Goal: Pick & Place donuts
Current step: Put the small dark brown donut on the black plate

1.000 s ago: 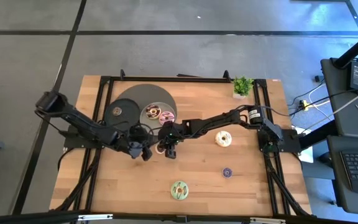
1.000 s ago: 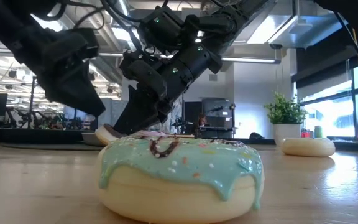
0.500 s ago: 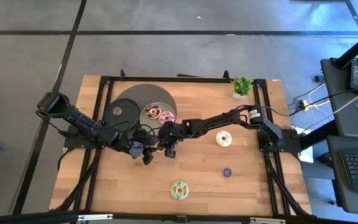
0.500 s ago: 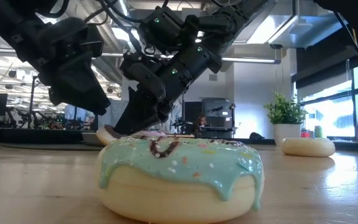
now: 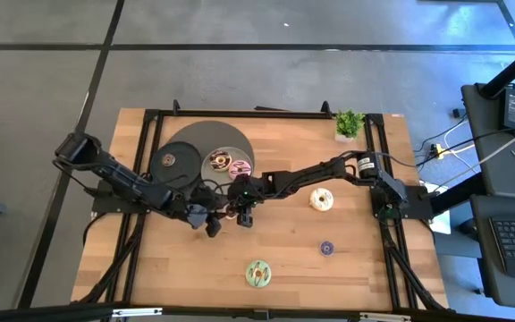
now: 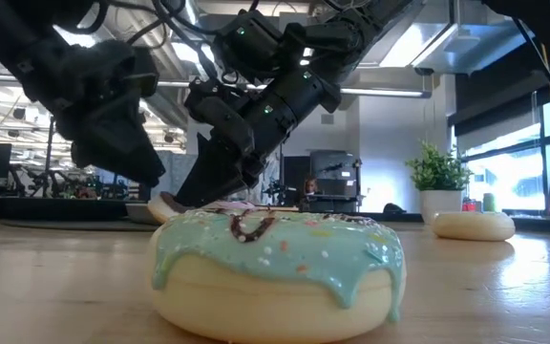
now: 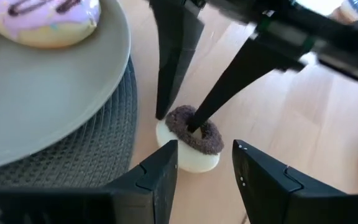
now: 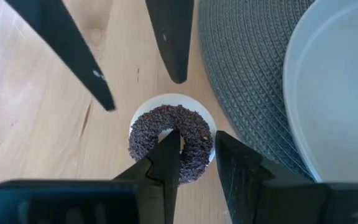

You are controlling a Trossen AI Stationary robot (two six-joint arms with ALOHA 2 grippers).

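Observation:
A small donut with dark chocolate sprinkles (image 7: 194, 138) is held tilted just over the wood beside the dark woven mat (image 7: 101, 163), seen from above in the right wrist view (image 8: 194, 134). My right gripper (image 8: 197, 142) (image 5: 240, 216) stands over it, shut on its ring. My left gripper (image 7: 204, 150) (image 5: 209, 223) is open and hovers close on the donut's left, its fingers apart from it. A pink donut (image 7: 45, 15) sits on the grey plate (image 7: 55, 93). My right gripper holds the chocolate donut by the mat-side part of its ring (image 8: 199, 140), one finger (image 8: 166, 155) in the hole and one finger (image 8: 235, 165) outside. The fingers point down at a slant. The donut is tilted up in the gripper.
The plate (image 5: 226, 164) carries two donuts on the mat, beside a dark disc (image 5: 168, 162). A cream donut (image 5: 321, 199), a tiny purple one (image 5: 326, 248) and a green one (image 5: 257, 273) lie on the wood. A small plant (image 5: 349, 123) stands at the far right.
My left gripper has edged a little toward the table's near edge, staying open. My right gripper and the donut have kept still.

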